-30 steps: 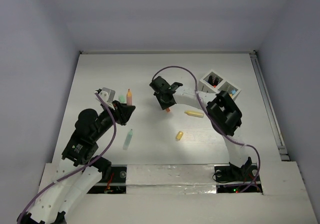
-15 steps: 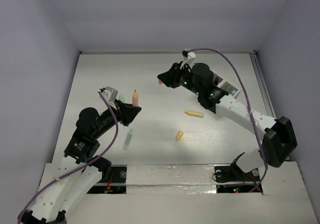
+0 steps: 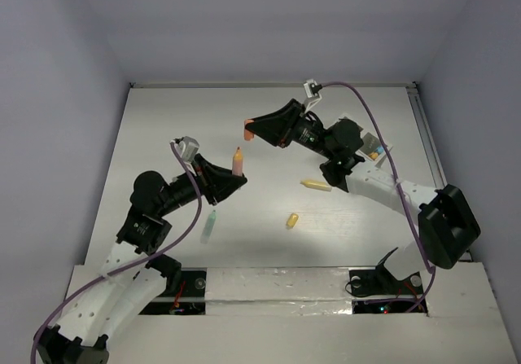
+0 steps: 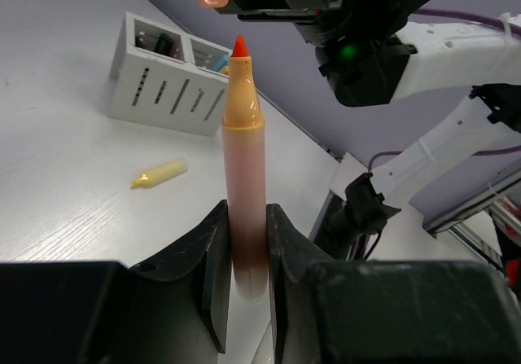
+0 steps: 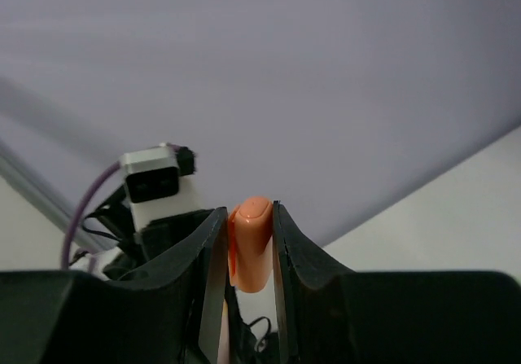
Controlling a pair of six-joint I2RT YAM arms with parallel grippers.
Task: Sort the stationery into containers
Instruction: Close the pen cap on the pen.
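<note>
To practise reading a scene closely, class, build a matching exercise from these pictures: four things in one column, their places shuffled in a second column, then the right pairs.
Things:
1. orange marker
2. orange cap
3. mint marker
4. yellow marker

Places:
A. lying on the table near the white box
B. clamped in the right jaws
C. lying on the table beside the left arm
D. upright in the left jaws, tip bare

Pairs: 1-D, 2-B, 3-C, 4-A
</note>
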